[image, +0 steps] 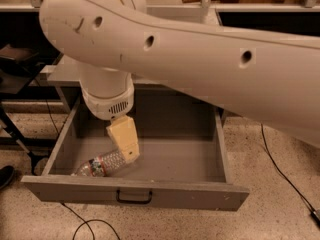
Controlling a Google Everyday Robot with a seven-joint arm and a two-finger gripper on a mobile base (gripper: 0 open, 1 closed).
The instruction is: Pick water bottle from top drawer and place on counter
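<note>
Grey metal frames this scene: the top drawer (165, 156) stands pulled fully open beneath the counter (62, 77), its front panel nearest the camera and a small black handle (134, 198) at the middle of that panel. The robot's pale arm (210, 59) sweeps across the upper half of the view from the right and hides nearly all of the counter, leaving only a strip of its left edge and part of its back right in sight. From a rounded, vented wrist housing (107, 96) the tan gripper (127, 151) reaches down into the left half of the drawer, tilted slightly toward the right, with its tip at the bottle's upper end; whether it touches the plastic cannot be told. Whether the gripper is spread or closed cannot be told either. The water bottle (102, 165) lies on its side on the drawer floor in the front-left corner, close behind the front panel, slanting from lower left to upper right, its red-and-dark label band near its middle. The remaining floor of the drawer, to the right of the gripper, is bare grey metal. Speckled terrazzo floor (280, 204) surrounds the cabinet, with a black cable (277, 166) trailing across it at right and another cable (95, 226) looping below the drawer front.
</note>
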